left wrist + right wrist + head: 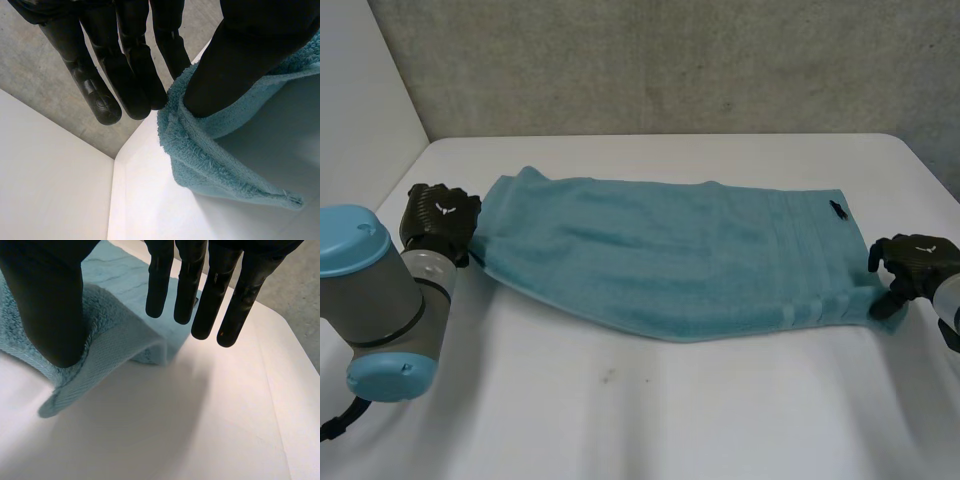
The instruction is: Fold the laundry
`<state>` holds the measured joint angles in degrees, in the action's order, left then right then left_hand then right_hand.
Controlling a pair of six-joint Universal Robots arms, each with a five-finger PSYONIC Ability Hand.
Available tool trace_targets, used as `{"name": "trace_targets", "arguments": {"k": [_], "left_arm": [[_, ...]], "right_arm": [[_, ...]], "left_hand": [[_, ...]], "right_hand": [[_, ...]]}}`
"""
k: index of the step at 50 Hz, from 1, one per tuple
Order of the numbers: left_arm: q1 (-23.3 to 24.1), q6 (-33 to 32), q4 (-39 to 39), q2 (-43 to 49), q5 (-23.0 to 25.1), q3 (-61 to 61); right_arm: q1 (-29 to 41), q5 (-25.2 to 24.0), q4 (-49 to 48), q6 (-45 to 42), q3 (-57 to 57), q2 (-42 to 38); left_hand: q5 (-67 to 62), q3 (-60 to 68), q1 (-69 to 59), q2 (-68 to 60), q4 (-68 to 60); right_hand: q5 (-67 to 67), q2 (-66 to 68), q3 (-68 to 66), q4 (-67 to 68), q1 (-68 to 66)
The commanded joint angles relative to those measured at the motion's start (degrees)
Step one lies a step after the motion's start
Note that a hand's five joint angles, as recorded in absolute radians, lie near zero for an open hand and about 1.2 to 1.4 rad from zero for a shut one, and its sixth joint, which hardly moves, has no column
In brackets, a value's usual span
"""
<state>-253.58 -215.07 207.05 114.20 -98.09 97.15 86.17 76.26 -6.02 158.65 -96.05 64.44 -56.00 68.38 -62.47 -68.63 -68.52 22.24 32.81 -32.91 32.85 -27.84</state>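
A teal towel [660, 260] lies folded in a long band across the white table [670, 420]. My left hand [440, 215] is at its left end. In the left wrist view the thumb [225, 75] presses the towel's corner [210, 160] against the straight fingers [130, 90], pinching it. My right hand [917, 262] is at the towel's right near corner. In the right wrist view its fingers [200, 290] are straight and spread away from the thumb [50, 305]. The towel corner [115, 340] droops against the thumb, not pinched.
A small dark label [838, 210] sits at the towel's far right corner. A grey wall [670, 60] stands behind the table and a white panel [360, 90] at its left. Bare table spreads in front of the towel.
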Motion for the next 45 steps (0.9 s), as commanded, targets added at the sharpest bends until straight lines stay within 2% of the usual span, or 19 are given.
{"name": "trace_targets", "arguments": {"k": [1,4,5,6,7,8,15,17,21,23,24,26,27,28,29,31,34,38,45], "left_arm": [[0.0,0.0,-0.1,0.0,0.0,0.7],[0.0,0.0,-0.1,-0.1,0.0,0.8],[0.0,0.0,-0.1,-0.3,0.0,1.1],[0.0,0.0,-0.1,-0.3,0.0,1.1],[0.1,-0.1,-0.1,-0.6,0.0,1.4],[0.1,-0.2,-0.2,-0.8,0.0,1.6],[0.3,-0.5,-4.3,-2.6,0.0,3.7],[0.1,-1.0,-8.8,-5.2,-0.1,5.1],[-1.0,-1.0,-14.2,-7.2,0.0,6.8],[-2.4,-1.1,-19.7,-10.3,0.1,7.6],[-2.4,-1.1,-19.8,-10.3,0.1,7.6],[-3.1,-1.4,-22.9,-11.7,0.2,8.0],[-3.5,-2.4,-26.4,-12.8,0.4,8.3],[-3.6,-4.0,-29.9,-13.6,0.4,8.4],[-3.6,-4.0,-30.0,-13.6,0.4,8.4],[-3.5,-7.6,-34.9,-14.9,0.5,8.5],[-3.0,-9.2,-35.0,-15.2,0.5,8.2],[-2.9,-9.8,-33.0,-14.4,0.5,6.9],[-2.5,-11.3,-22.1,-3.9,0.6,-2.3]], "right_arm": [[-2.1,-3.7,0.0,1.8,-0.7,-0.1],[-2.0,-5.2,0.3,2.5,-0.8,-0.1],[-2.0,-6.1,0.3,2.4,-1.0,-0.1],[-2.0,-6.1,0.3,2.4,-1.0,-0.1],[-2.1,-6.8,0.3,2.4,-1.2,-0.1],[-2.1,-7.4,0.2,2.5,-1.2,-0.1],[-3.9,-8.3,1.6,1.8,-1.2,4.5],[-4.8,-8.8,5.2,0.4,-0.8,8.8],[-6.6,-9.3,10.5,-3.3,-0.2,10.8],[-8.6,-9.3,16.2,-10.3,0.1,12.7],[-8.6,-9.3,16.2,-10.4,0.1,12.7],[-10.2,-8.2,22.4,-18.5,0.5,14.1],[-10.2,-8.2,22.5,-18.5,0.5,14.1],[-10.9,-8.0,25.9,-22.8,0.9,14.1],[-10.9,-8.0,26.0,-22.9,0.9,14.1],[-12.6,-7.8,32.8,-29.8,1.7,14.3],[-12.7,-8.2,36.2,-31.2,3.1,14.0],[-12.3,-8.3,34.3,-28.8,4.9,12.8],[-9.9,-7.7,26.1,-20.4,10.9,3.2]], "left_hand": [[-14.0,11.6,-17.5,-11.4,-11.5],[-14.0,11.6,-17.5,-11.4,-11.5],[-14.0,11.6,-17.5,-11.4,-11.5],[-14.0,11.6,-17.5,-11.4,-11.5],[-14.0,11.6,-17.5,-11.4,-11.5],[-14.0,11.6,-17.5,-11.4,-11.5],[-14.0,11.6,-17.5,-11.4,-11.5],[-14.0,11.6,-17.5,-11.4,-11.5],[-14.0,11.6,-17.5,-11.4,-11.5],[-14.0,11.6,-17.5,-11.4,-11.5],[-14.0,11.6,-17.5,-11.4,-11.5],[-14.0,11.6,-17.5,-11.4,-11.5],[-14.0,11.6,-17.5,-11.4,-11.5],[-14.0,11.6,-17.5,-11.4,-11.5],[-14.0,11.6,-17.5,-11.4,-11.5],[-14.0,11.6,-17.5,-11.4,-11.5],[-14.0,11.6,-17.5,-11.4,-11.5],[-14.0,11.6,-17.5,-11.4,-11.5],[-14.0,11.6,-17.5,-11.4,-11.5]], "right_hand": [[10.3,9.7,-9.6,9.7,-14.7],[11.3,10.7,-10.6,10.7,-15.7],[21.8,21.2,-21.1,21.2,-26.2],[21.9,21.3,-21.2,21.3,-26.3],[43.6,43.0,-42.9,42.9,-48.0],[47.7,47.1,-47.0,47.1,-52.1],[47.8,47.2,-47.1,47.1,-52.2],[47.8,47.2,-47.1,47.1,-52.2],[47.8,47.2,-47.1,47.1,-52.2],[47.8,47.2,-47.1,47.1,-52.2],[47.8,47.2,-47.1,47.1,-52.2],[47.8,47.2,-47.1,47.1,-52.2],[47.8,47.2,-47.1,47.1,-52.2],[47.8,47.2,-47.1,47.1,-52.2],[47.8,47.2,-47.1,47.1,-52.2],[47.8,47.2,-47.1,47.1,-52.2],[47.8,47.2,-47.1,47.1,-52.2],[47.8,47.2,-47.1,47.1,-52.2],[47.8,47.2,-47.1,47.1,-52.2]]}}
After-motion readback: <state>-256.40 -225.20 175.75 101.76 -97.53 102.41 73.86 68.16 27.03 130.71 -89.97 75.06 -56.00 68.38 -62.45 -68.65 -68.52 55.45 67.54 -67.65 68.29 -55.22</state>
